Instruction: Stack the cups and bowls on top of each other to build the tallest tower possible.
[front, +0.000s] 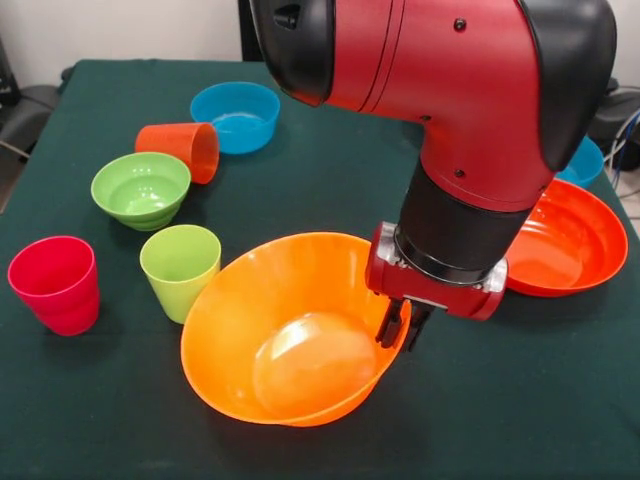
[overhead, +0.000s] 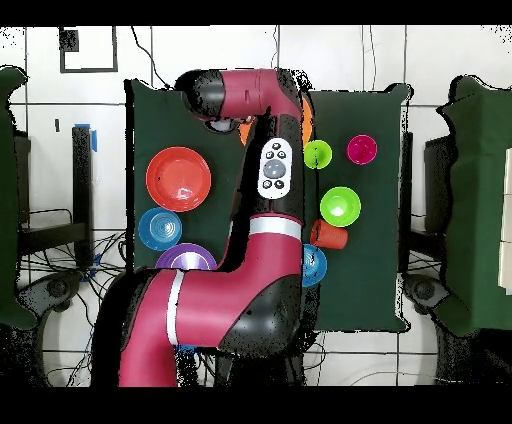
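Observation:
My gripper (front: 400, 325) is shut on the right rim of the big yellow-orange bowl (front: 285, 340), which is tilted toward the camera at the table's front middle. The lime green cup (front: 180, 268) and the pinkish red cup (front: 55, 282) stand upright to its left. The orange cup (front: 185, 148) lies on its side by the small green bowl (front: 140, 188). A small blue bowl (front: 237, 115) sits behind them. The wide red-orange bowl (front: 565, 240) lies to the right, with a second blue bowl (front: 585, 160) behind it. The purple bowl (overhead: 185, 260) shows only in the overhead view. No pink bowl and no stacked tower are in view.
The arm (overhead: 270, 170) covers the table's middle in the overhead view and hides the gripper and most of the big bowl there. The dark green table (front: 560, 400) has edges close to the pinkish red cup and the red-orange bowl.

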